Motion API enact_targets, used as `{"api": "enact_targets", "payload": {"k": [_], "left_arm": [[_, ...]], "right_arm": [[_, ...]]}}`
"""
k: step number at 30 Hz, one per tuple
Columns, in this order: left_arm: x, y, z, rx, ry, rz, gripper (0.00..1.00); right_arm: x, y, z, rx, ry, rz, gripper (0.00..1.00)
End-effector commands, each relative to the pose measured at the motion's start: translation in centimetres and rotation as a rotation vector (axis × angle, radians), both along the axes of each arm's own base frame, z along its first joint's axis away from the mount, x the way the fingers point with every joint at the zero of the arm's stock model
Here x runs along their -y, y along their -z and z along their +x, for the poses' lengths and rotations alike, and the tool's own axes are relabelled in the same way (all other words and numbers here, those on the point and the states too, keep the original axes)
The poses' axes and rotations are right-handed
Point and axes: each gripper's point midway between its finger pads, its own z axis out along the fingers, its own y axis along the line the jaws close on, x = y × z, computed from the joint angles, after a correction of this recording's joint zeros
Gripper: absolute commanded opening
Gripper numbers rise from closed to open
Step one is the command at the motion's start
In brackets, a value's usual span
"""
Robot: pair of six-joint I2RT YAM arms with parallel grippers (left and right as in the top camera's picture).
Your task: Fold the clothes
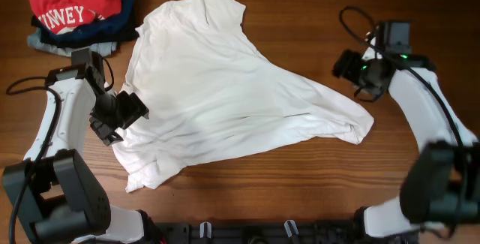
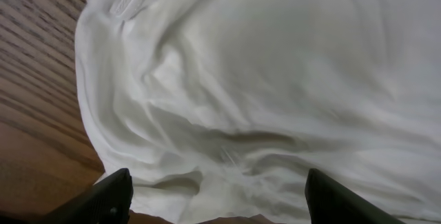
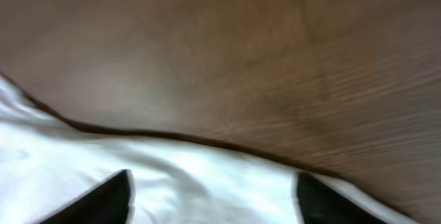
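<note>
The white T-shirt (image 1: 217, 94) lies spread and wrinkled on the wooden table (image 1: 300, 19), plain side up, no lettering showing. My left gripper (image 1: 124, 116) is at the shirt's left edge, jaws open wide over the wrinkled cloth (image 2: 262, 79), its fingertips (image 2: 217, 200) either side of a fold. My right gripper (image 1: 352, 71) is above the shirt's right corner, open, with white cloth (image 3: 172, 176) between its fingertips (image 3: 213, 196) and bare wood beyond. Neither grips the cloth.
A pile of folded garments with a red shirt with white letters (image 1: 75, 4) on top sits at the back left, close to my left arm. Black cables (image 1: 352, 19) trail at the back right.
</note>
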Motion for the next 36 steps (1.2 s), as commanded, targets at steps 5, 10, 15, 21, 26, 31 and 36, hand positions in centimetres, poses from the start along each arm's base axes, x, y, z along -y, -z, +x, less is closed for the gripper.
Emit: {"api": "enact_targets", "payload": {"k": [5, 10, 15, 21, 26, 31, 36], "left_arm": [[0.2, -0.3, 0.1, 0.014, 0.005, -0.002, 0.80], [0.2, -0.3, 0.2, 0.015, 0.005, -0.002, 0.80], [0.1, -0.3, 0.3, 0.019, 0.005, -0.001, 0.80], [0.1, -0.3, 0.3, 0.019, 0.005, -0.001, 0.80], [0.1, -0.3, 0.3, 0.019, 0.005, -0.001, 0.80], [0.1, -0.3, 0.3, 0.019, 0.005, -0.001, 0.81], [0.1, -0.3, 0.3, 0.023, 0.005, 0.000, 0.81]], "right_arm": [[-1.3, 4.8, -2.6, -0.197, -0.033, 0.065, 0.11], [-1.4, 5.5, -4.0, -0.267, -0.002, 0.078, 0.08], [-1.5, 6.2, -4.8, -0.294, 0.028, 0.089, 0.07], [-1.5, 8.4, -5.0, -0.338, 0.048, 0.094, 0.04], [-1.4, 10.8, -3.8, -0.326, 0.072, 0.098, 0.04], [0.8, 12.7, -1.6, -0.260, 0.160, 0.039, 0.04], [3.9, 13.7, 2.0, -0.165, 0.234, 0.042, 0.04]]}}
